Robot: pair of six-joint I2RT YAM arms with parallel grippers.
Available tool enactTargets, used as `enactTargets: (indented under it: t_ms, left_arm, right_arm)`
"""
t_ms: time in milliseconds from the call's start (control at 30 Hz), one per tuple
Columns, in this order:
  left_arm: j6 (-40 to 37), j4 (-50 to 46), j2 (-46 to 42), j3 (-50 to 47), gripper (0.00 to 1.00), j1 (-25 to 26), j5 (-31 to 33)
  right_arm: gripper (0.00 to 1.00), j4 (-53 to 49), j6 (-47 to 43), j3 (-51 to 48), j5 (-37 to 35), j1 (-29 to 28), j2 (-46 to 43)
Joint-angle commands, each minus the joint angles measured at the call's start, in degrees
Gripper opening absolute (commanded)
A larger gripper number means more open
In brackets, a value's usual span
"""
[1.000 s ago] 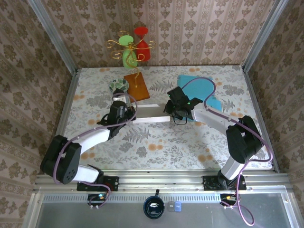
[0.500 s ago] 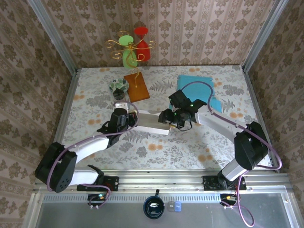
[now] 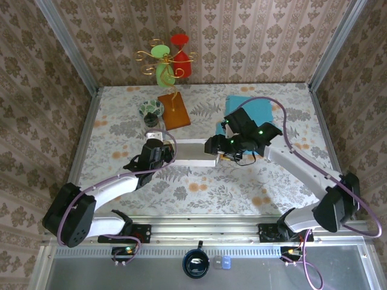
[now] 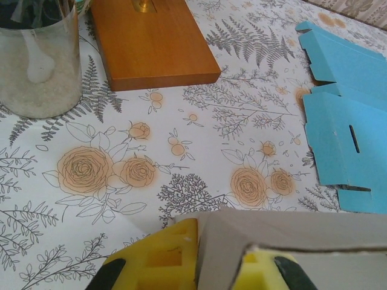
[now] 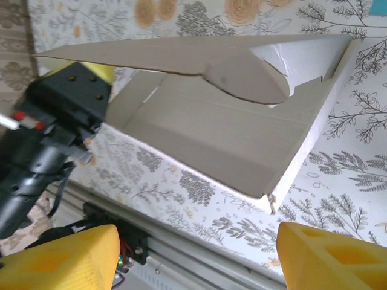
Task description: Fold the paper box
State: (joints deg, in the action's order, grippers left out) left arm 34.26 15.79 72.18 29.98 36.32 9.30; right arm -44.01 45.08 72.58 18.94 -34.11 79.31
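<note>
The paper box [image 3: 192, 151] is a long white-grey cardboard piece, partly folded, lying across the middle of the table. My left gripper [image 3: 164, 152] is shut on its left end. In the left wrist view the yellow fingers [image 4: 157, 257] pinch a grey flap [image 4: 290, 241]. My right gripper [image 3: 213, 147] is open at the box's right end. In the right wrist view the box [image 5: 224, 127] shows its open inside and a curved flap, beyond my right gripper [image 5: 196, 254] and apart from its yellow fingertips [image 5: 326, 254].
A wooden base [image 3: 174, 110] with a wire ornament stands behind the box, with a glass cup [image 3: 151, 110] to its left. Flat blue cardboard [image 3: 251, 112] lies at the back right. The table's near rail [image 5: 151, 241] shows under my right gripper.
My right gripper has opened and let go of the box's right end, and its arm has swung outward. The box tilted, then settled level. My left gripper stays shut on the box.
</note>
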Motion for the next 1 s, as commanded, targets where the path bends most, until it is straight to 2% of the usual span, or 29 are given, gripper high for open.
enactTargets:
  t_ms: [0, 100, 300, 500, 633, 800, 967]
  left_arm:
    - [-1.4, -3.0, -0.8, -1.2, 0.01, 0.8, 1.0]
    - [-1.8, -2.6, -0.8, -1.4, 0.01, 1.4, 1.6]
    - [-3.1, 0.6, -0.7, -3.1, 0.01, 3.5, 3.6]
    - [-4.2, 4.9, -2.0, -6.8, 0.03, 6.2, 6.2]
    - [-3.4, 6.5, -2.5, -9.6, 0.06, 8.0, 7.9]
    - [-1.6, 6.7, -2.7, -10.9, 0.09, 9.8, 9.4]
    - [0.3, 5.2, -2.8, -10.6, 0.11, 11.2, 10.3]
  right_arm:
    - [0.70, -2.8, 1.7, 2.4, 2.3, 2.0, -3.7]
    - [0.67, 0.4, 6.1, 1.4, 4.6, 5.1, -5.2]
    - [0.68, 6.0, 16.6, -3.5, 5.7, 9.4, -5.1]
    - [0.72, 7.2, 25.9, -8.4, 8.9, 12.8, -1.0]
    - [0.75, 15.6, 32.2, -13.6, 12.6, 14.2, 2.5]
    - [0.75, 19.2, 32.5, -14.2, 14.9, 14.4, 8.2]
    - [0.70, 22.0, 32.2, -12.6, 17.1, 14.4, 13.4]
